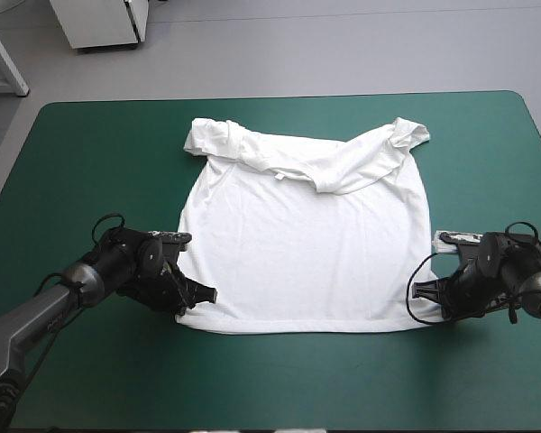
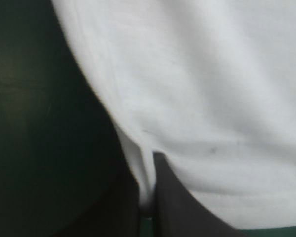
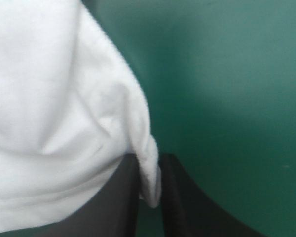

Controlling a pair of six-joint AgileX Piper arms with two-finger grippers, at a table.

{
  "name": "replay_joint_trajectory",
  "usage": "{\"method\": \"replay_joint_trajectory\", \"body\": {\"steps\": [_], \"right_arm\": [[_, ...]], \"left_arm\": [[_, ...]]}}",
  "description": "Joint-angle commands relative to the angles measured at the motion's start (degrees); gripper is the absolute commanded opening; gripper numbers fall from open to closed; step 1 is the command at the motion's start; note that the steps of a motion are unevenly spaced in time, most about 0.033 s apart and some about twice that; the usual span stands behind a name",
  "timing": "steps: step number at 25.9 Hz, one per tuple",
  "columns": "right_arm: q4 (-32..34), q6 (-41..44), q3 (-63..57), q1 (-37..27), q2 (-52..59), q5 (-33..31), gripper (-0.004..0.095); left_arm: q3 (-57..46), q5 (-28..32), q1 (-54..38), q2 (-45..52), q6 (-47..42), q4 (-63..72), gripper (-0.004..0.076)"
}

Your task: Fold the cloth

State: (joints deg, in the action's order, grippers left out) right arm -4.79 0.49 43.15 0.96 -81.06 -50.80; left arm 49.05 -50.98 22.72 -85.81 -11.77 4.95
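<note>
Left gripper (image 1: 203,296) and right gripper (image 1: 421,290): each all but closed on a near hem corner of the T-shirt (image 1: 302,244), fabric pinched between the fingers. The shirt lies flat mid-table on the teal-green cover (image 1: 90,153). I'd raise both corners level and together, then carry them toward its far end.

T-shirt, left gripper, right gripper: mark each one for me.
T-shirt (image 1: 302,253): high view, middle of the flat body.
left gripper (image 1: 206,295): high view, fingertips at the near left hem corner.
right gripper (image 1: 419,290): high view, fingertips at the near right hem corner.
</note>
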Motion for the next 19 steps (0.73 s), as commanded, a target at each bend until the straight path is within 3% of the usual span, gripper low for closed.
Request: {"method": "replay_joint_trajectory", "body": {"steps": [1,10,14,19], "right_arm": [[-5.9,-1.2,-3.9,0.1,-1.4,0.6,-0.0013],[-5.9,-3.9,9.6,0.1,8.7,-7.9,-0.0017],[-6.3,-3.5,23.4,0.1,13.5,-12.4,-0.0017],[-7.0,-3.5,42.0,0.1,15.8,-16.0,-0.0017]], "left_arm": [[-0.3,1.4,0.1,-0.2,0.4,0.4,-0.0022],[10.5,-7.1,0.1,3.1,1.9,-2.9,-0.0022],[24.1,-13.4,0.1,6.6,3.3,-5.3,-0.0022],[43.5,-15.6,0.1,10.1,6.4,-9.6,-0.0022]]}}
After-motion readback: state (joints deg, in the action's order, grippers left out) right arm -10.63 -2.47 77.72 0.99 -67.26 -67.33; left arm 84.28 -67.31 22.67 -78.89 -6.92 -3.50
